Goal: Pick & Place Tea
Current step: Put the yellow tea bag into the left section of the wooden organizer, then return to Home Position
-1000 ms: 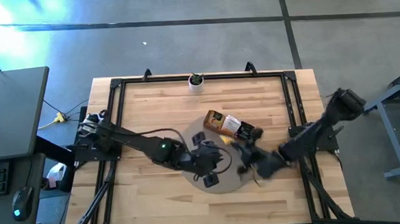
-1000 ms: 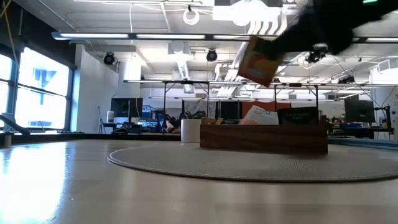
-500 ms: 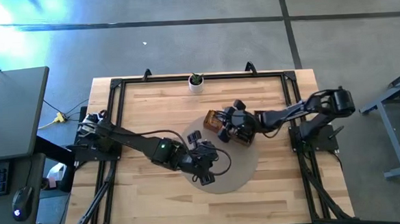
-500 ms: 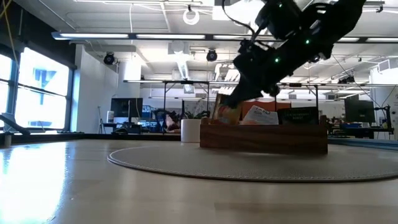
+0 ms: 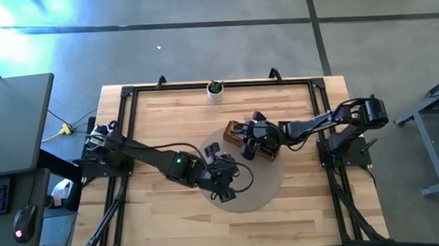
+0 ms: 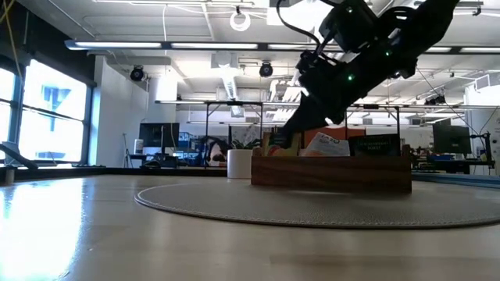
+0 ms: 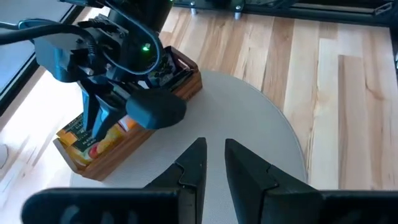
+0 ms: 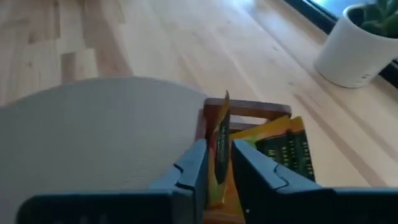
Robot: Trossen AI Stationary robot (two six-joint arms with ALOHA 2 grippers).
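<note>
right gripper: opening to let go of a sachet, edge-up, centre of high view
sachet: thin, orange-yellow, sits right over the tray, lowest edge pointing into the end slot, I'd guess
tea in tray: yellow sachets already standing inside
left gripper: fingers slightly apart, holding nothing, lower-centre over the mat, farther from tray

Your right gripper has swung from the table's right side and lowered its tea sachet into the wooden tray
</note>
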